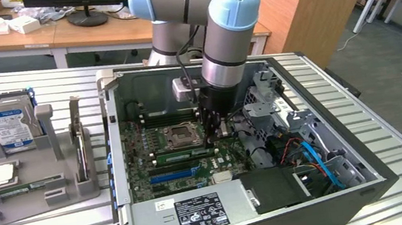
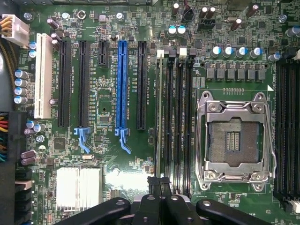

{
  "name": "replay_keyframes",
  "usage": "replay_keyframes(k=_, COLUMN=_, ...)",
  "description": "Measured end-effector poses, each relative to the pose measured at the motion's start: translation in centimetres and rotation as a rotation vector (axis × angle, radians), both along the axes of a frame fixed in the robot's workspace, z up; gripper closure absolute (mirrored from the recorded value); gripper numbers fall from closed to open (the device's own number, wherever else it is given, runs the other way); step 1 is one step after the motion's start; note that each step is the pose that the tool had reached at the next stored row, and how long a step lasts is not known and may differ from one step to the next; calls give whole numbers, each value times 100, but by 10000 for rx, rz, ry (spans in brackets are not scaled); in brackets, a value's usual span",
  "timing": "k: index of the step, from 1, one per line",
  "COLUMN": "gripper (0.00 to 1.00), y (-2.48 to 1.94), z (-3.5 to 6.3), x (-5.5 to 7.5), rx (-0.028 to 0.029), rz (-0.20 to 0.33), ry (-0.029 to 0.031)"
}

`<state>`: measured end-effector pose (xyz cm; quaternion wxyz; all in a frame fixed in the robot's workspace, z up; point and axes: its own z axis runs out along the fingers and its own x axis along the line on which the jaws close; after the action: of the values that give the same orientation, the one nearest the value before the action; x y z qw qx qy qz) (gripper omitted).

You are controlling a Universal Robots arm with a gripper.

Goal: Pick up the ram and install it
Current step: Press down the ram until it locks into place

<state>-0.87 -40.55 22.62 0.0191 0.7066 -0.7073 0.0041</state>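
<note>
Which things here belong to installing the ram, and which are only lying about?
For the job: black gripper, shut; thin green ram stick, edge-on in a slot; black memory slots.
Lying about: blue-labelled silver hard drive; square silver CPU chip; grey plastic tray.

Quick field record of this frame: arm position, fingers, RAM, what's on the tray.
arm: reaching down into the open computer case, over the motherboard
gripper: fingers shut, at the memory slots beside the CPU socket
ram: thin stick standing edge-on in the slot nearest the blue slot; seating cannot be told
tray: at the exterior view's left, holds the hard drive and the CPU chip
</note>
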Motion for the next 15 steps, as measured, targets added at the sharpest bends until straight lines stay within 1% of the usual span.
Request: replay_keyframes(k=15, gripper=90, y=0, z=-21, x=-2, rx=2, rz=2, ry=-3)
